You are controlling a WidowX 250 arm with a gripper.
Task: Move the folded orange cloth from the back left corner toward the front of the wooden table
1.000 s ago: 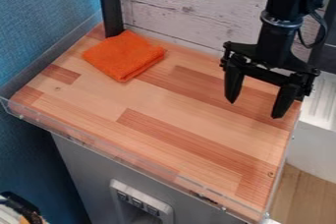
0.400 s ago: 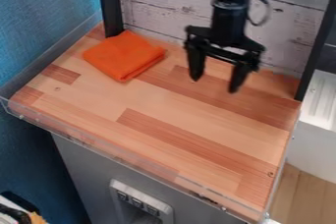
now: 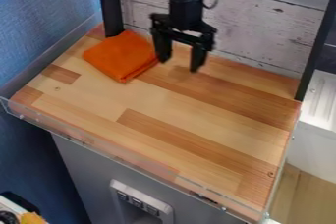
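Matt, soft-looking orange cloth (image 3: pixel 120 56); smooth wood-strip tabletop (image 3: pixel 190 107); rough-looking wall planks (image 3: pixel 263 31).

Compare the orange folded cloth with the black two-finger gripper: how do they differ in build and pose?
The orange folded cloth is a soft-looking pad; the black two-finger gripper has a rigid-looking frame. The cloth lies on the wooden tabletop, while the gripper hangs down with its fingers apart. Neither looks patterned.

Pale, weathered planks (image 3: pixel 263 31) line the back between dark uprights, with a textured blue wall (image 3: pixel 46 16) on the left. The striped wooden worktop (image 3: pixel 177 105) has a clear rim (image 3: pixel 118 155) and sits on a grey base (image 3: pixel 85 169); light wood flooring (image 3: pixel 295 198) lies at lower right.
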